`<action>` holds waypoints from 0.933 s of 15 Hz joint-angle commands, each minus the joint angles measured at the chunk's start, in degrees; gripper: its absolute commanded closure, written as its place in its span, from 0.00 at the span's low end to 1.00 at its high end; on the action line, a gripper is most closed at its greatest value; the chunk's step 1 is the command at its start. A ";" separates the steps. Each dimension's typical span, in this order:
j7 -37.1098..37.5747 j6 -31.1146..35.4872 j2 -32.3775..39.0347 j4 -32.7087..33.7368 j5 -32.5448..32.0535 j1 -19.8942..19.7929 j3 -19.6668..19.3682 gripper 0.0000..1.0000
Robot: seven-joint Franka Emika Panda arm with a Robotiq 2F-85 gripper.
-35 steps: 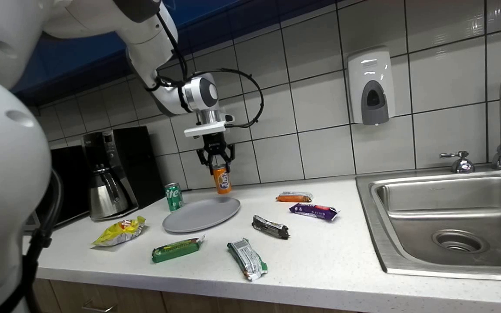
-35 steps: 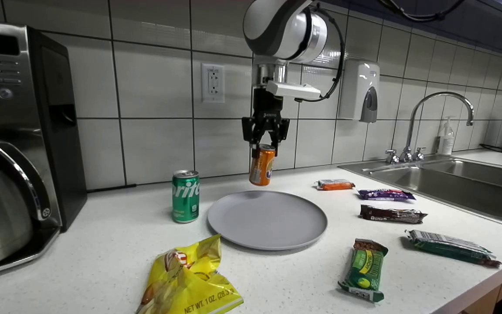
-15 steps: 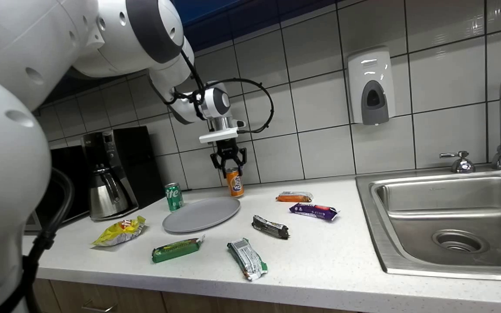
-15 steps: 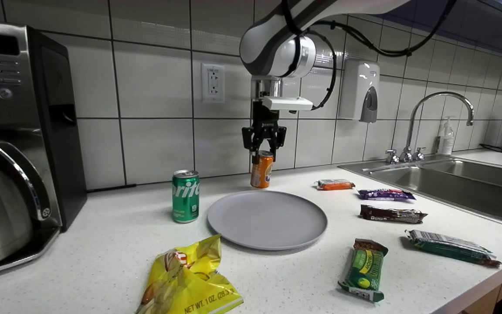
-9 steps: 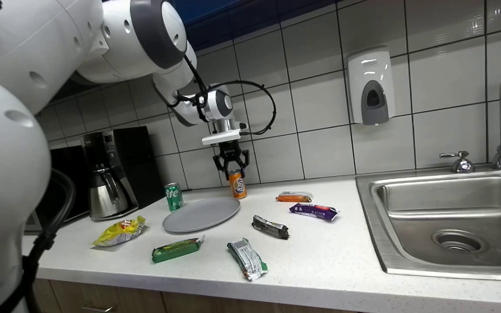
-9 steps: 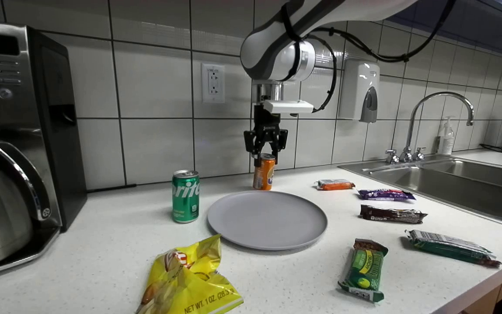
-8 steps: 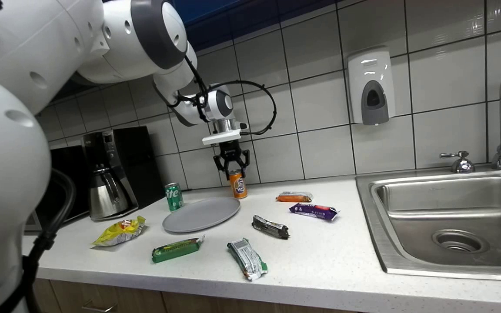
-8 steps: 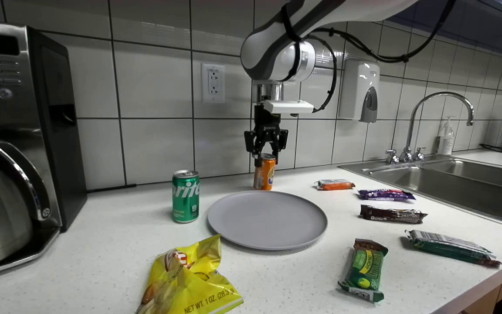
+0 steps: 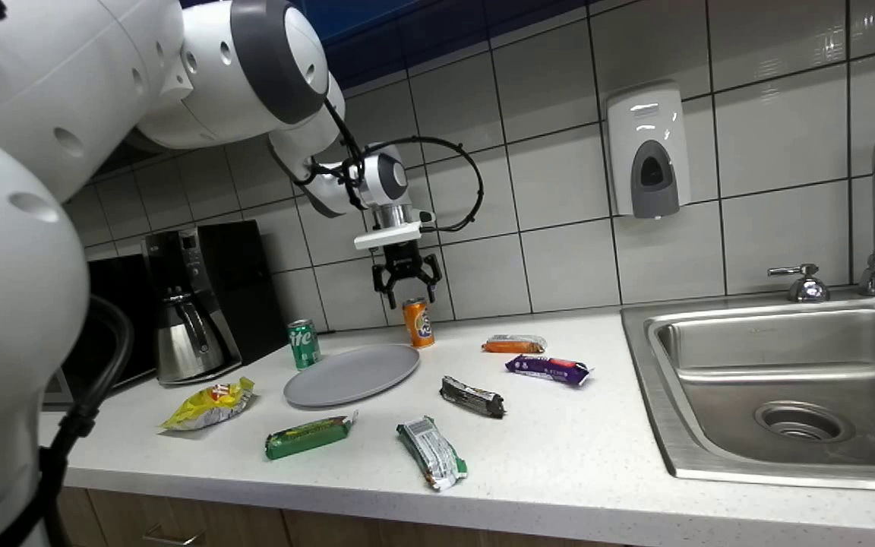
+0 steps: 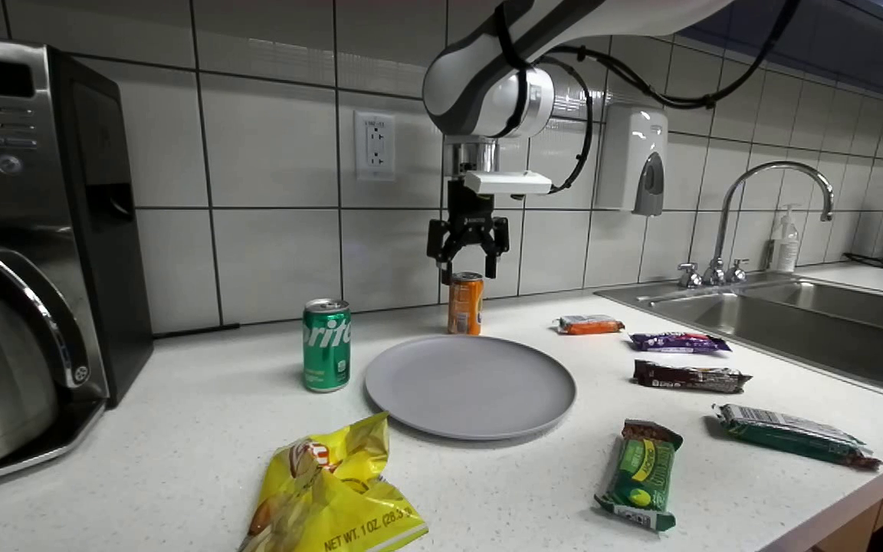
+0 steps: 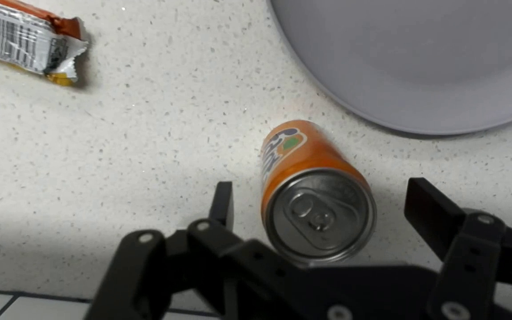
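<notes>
An orange Fanta can point(image 9: 418, 324) stands upright on the counter by the tiled wall, behind the grey plate point(image 10: 471, 387) as one exterior camera sees it. My gripper point(image 10: 469, 274) hovers just over the can with its jaws spread wide. In the wrist view the can's lid point(image 11: 320, 215) lies between the two black fingers point(image 11: 434, 218), with a gap on either side. Part of the can's lower rim is hidden there by the gripper body. A green Sprite can point(image 10: 326, 345) is upright to the plate's other side.
Wrapped bars lie about: orange point(image 10: 589, 325), purple point(image 10: 679, 343), brown point(image 10: 690, 376), and two green ones point(image 10: 641, 475). A yellow chip bag point(image 10: 338, 491) sits near the coffee maker point(image 9: 194, 304). The steel sink point(image 9: 658, 425) borders the counter, with a soap dispenser point(image 9: 649, 152) on the wall.
The can was carried beside the plate and lowered onto the counter. Since half a second ago the fingers have parted from it, and the gripper has risen slightly.
</notes>
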 commanded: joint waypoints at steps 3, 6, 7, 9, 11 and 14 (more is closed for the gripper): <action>-0.64 -2.45 -0.23 2.32 -0.51 -0.57 0.58 0.00; -1.26 -1.85 -2.02 0.69 0.32 -1.00 1.21 0.00; -1.32 -1.60 -2.73 0.01 0.31 -0.94 1.26 0.00; -1.48 -1.03 -4.47 -1.56 0.32 -0.85 1.47 0.00; -1.79 -0.82 -6.00 -2.89 0.78 -1.05 1.93 0.00; -2.09 -0.39 -8.52 -5.27 1.30 -1.29 2.45 0.00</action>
